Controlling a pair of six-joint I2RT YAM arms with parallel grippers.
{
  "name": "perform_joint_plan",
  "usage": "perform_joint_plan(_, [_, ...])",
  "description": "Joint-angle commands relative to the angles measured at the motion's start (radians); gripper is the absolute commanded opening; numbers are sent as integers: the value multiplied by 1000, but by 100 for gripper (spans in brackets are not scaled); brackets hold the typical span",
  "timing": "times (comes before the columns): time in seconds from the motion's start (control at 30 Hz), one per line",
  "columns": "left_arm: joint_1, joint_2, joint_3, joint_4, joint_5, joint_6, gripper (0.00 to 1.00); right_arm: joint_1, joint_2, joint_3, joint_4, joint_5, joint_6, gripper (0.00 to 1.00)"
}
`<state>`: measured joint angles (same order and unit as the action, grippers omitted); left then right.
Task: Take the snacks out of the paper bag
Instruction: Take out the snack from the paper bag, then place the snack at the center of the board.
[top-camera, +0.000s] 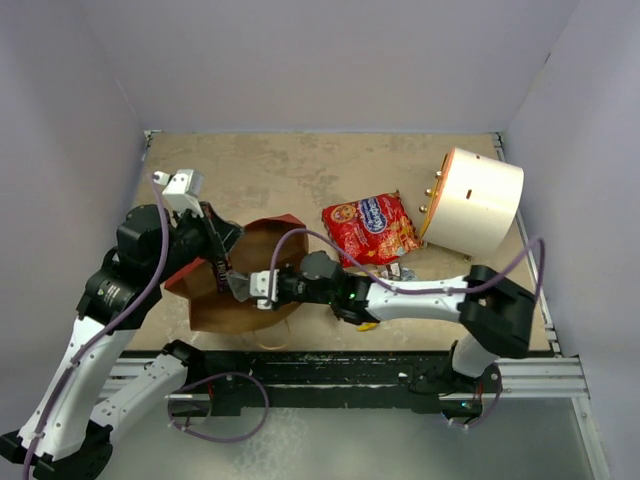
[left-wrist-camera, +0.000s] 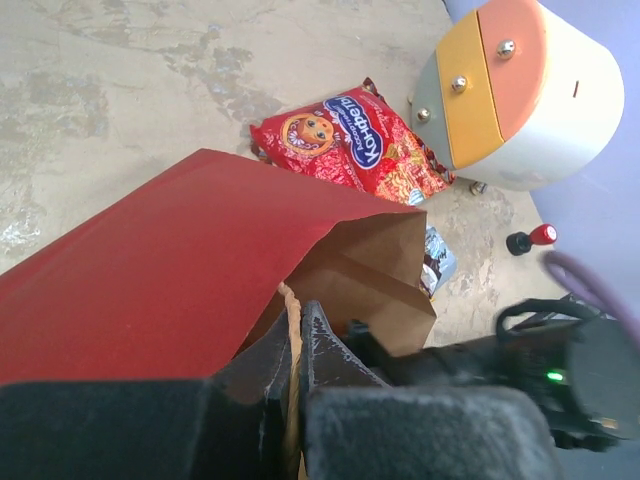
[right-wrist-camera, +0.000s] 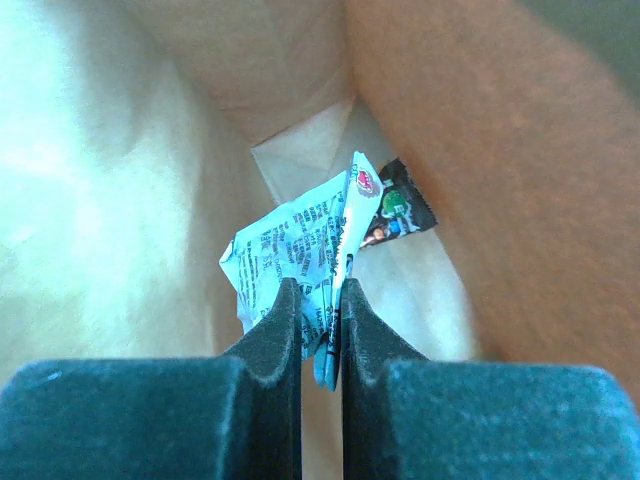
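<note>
The paper bag (top-camera: 245, 300), red outside and brown inside, lies on its side at the table's near left. My left gripper (left-wrist-camera: 297, 325) is shut on the bag's upper rim (left-wrist-camera: 288, 310) and holds the mouth up. My right gripper (right-wrist-camera: 322, 290) reaches inside the bag and is shut on a silver-blue candy wrapper (right-wrist-camera: 300, 250). A dark brown wrapper (right-wrist-camera: 400, 210) lies deeper in the bag. The large red packet (top-camera: 371, 227) lies on the table outside the bag; it also shows in the left wrist view (left-wrist-camera: 350, 140). A silver-blue wrapper (left-wrist-camera: 438, 262) lies beside the bag mouth.
A white cylinder with an orange face (top-camera: 477, 200) stands at the back right. A small red-capped black knob (left-wrist-camera: 530, 239) lies near it. A yellow wrapper (top-camera: 367, 325) peeks from under the right arm. Walls enclose the table on three sides.
</note>
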<state>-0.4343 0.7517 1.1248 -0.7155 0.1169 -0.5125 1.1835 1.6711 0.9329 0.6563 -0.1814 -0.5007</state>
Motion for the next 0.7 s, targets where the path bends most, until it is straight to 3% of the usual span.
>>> perform_joint_plan(0.0, [0,24,-7,97,-14,29,0,1,-166,-47,-138,7,-49,0])
perform_joint_plan(0.2, [0,57,-3,110,0,68,0,1,-397,-112,-307,149,-9,0])
perform_joint_plan(0.37, [0,79,9,83,-42,84,0,-2,-580,-95,-504,293,-104,0])
perform_joint_plan(0.5, [0,89,11,47,-121,47,0,-23,-686,-85,-474,524,-101,0])
perform_joint_plan(0.6, [0,107,23,6,-150,37,0,-101,-717,-63,-378,708,57,0])
perform_joint_plan(0.67, [-1,115,31,-12,-162,34,0,-186,-716,-37,-381,789,246,0])
